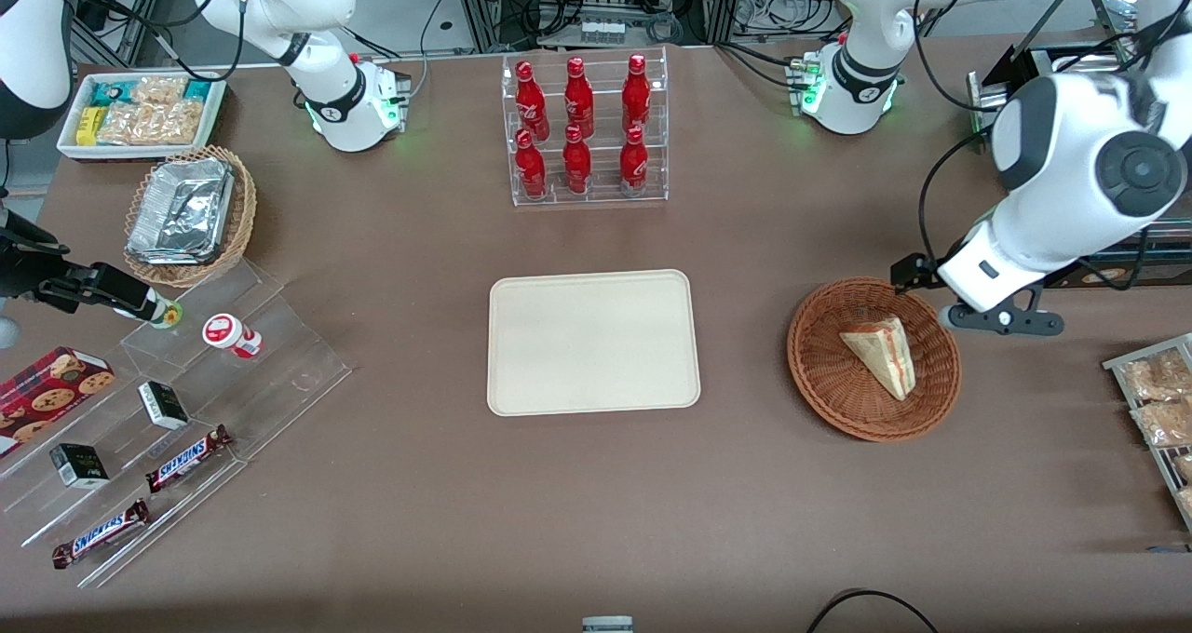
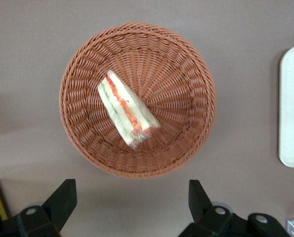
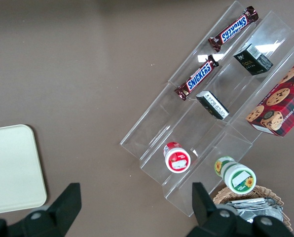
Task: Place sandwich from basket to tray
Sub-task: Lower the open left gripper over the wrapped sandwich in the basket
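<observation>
Sandwich (image 2: 127,110) lying in basket (image 2: 83,64); tray (image 1: 593,343) bare. Tool (image 2: 132,200) above basket, fingers spread wide, gripping nothing.

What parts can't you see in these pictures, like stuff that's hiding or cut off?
- Gripper above the basket: the front view partly hides its fingers under the arm's own body; the wrist view shows them open but cuts off their bases.
- Sandwich: its underside rests on the basket, hidden in both views.
- Tray: the wrist view's edge cuts off most of it.
- Snack rack: the front view's edge cuts it off.
</observation>
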Action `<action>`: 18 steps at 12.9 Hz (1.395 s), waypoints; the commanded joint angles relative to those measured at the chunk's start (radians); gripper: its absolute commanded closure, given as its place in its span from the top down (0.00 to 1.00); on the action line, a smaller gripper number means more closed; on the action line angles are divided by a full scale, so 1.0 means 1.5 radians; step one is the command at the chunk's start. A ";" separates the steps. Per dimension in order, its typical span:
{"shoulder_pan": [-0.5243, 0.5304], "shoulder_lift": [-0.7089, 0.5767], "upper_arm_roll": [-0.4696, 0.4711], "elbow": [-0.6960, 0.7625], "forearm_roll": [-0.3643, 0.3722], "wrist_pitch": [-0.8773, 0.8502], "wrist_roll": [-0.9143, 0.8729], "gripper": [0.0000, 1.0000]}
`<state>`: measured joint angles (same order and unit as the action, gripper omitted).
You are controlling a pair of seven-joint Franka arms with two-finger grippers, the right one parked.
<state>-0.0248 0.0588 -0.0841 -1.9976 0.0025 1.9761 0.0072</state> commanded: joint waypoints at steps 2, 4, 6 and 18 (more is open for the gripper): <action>0.013 0.002 -0.004 -0.075 0.005 0.109 0.010 1.00; 0.013 0.009 0.006 -0.100 0.004 0.151 0.010 1.00; 0.013 0.017 0.009 -0.114 0.004 0.182 0.001 1.00; 0.004 0.091 0.008 -0.119 0.004 0.275 -0.429 1.00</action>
<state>-0.0121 0.1845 -0.0696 -2.1696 0.0023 2.3625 -0.5451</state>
